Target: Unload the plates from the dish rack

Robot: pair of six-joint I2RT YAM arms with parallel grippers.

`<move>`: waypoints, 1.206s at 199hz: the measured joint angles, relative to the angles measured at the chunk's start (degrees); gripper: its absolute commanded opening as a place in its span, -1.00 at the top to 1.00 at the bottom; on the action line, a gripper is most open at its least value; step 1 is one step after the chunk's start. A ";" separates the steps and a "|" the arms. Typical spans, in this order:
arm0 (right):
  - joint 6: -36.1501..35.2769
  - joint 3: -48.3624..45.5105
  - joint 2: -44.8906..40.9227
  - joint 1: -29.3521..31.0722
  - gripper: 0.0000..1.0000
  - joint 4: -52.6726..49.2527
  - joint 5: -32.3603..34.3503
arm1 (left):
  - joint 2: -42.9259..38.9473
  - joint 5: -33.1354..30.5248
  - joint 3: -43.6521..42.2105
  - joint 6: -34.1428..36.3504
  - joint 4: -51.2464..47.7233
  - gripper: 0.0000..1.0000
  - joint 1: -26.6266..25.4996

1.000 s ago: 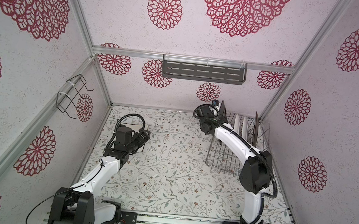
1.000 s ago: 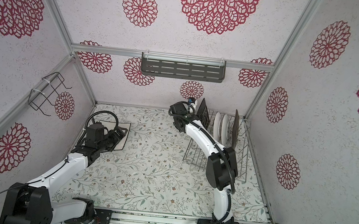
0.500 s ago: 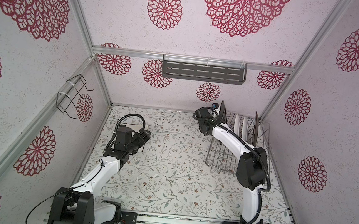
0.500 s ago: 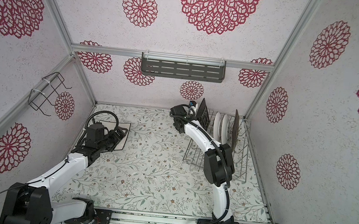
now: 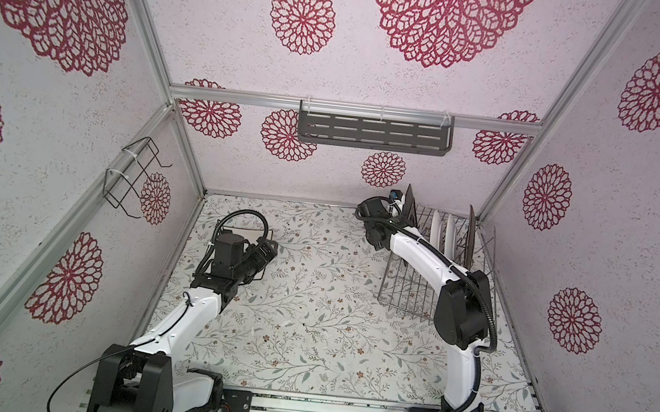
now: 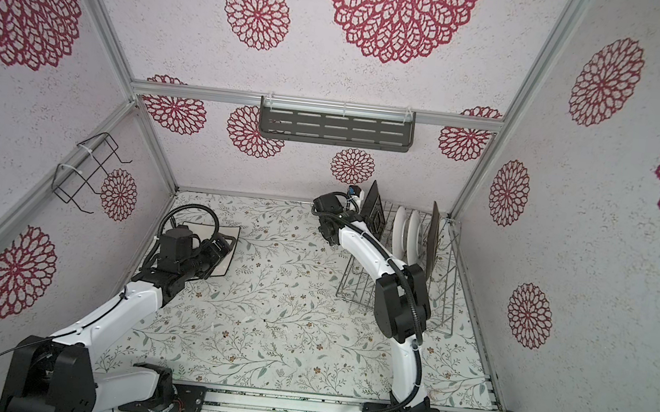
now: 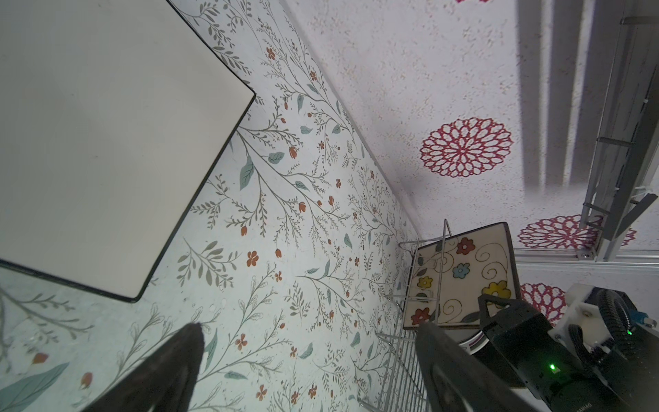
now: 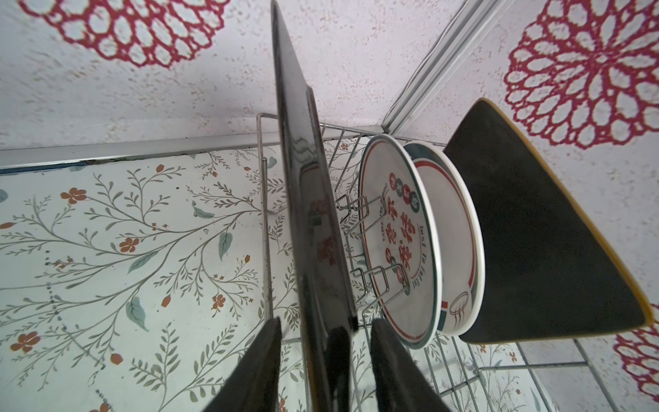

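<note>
Plates, top views: four stand on edge in the rack (image 5: 406, 294) at the far right corner of the table (image 5: 308, 317). From left they are the front plate (image 5: 409, 207), two round plates (image 5: 436, 230) and the back plate (image 5: 470, 234). A fifth, the white plate (image 6: 223, 267), lies flat at far left.
Grippers, top views: the right gripper (image 5: 400, 212) sits at the front plate's upper edge, its jaws hidden by the arm. The left gripper (image 6: 225, 243) hangs over the white plate.
Left wrist, white plate (image 7: 107, 142): square, dark-rimmed, flat on the table.
Left wrist, left gripper (image 7: 310, 326): fingers spread wide, nothing between them, above bare table beside the white plate.
Left wrist, front plate (image 7: 463, 281): cream face with coloured flowers, upright at the rack's end.
Right wrist, right gripper (image 8: 326, 323): jaws straddle the front plate (image 8: 306, 214), seen edge-on with its glossy black back. A thin gap shows on each side, so it is not clamped.
Right wrist, round plates (image 8: 399, 242): white with red characters, leaning among the prongs (image 8: 374, 281) just behind.
Right wrist, back plate (image 8: 535, 232): dark, yellow-edged, hindmost.
</note>
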 measured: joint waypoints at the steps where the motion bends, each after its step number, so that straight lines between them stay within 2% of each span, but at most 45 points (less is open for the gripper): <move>1: 0.00 0.00 0.00 0.00 0.14 0.02 0.00 | 0.00 0.00 0.00 0.00 0.00 -0.95 0.00; 103: 0.07 -0.57 0.00 -0.59 0.20 1.07 0.46 | 0.00 0.20 0.00 -0.63 0.04 -0.95 -0.02; 240: 0.07 -2.10 0.00 -0.74 0.47 3.32 1.73 | -0.63 0.20 0.00 -0.83 0.04 -0.95 -0.07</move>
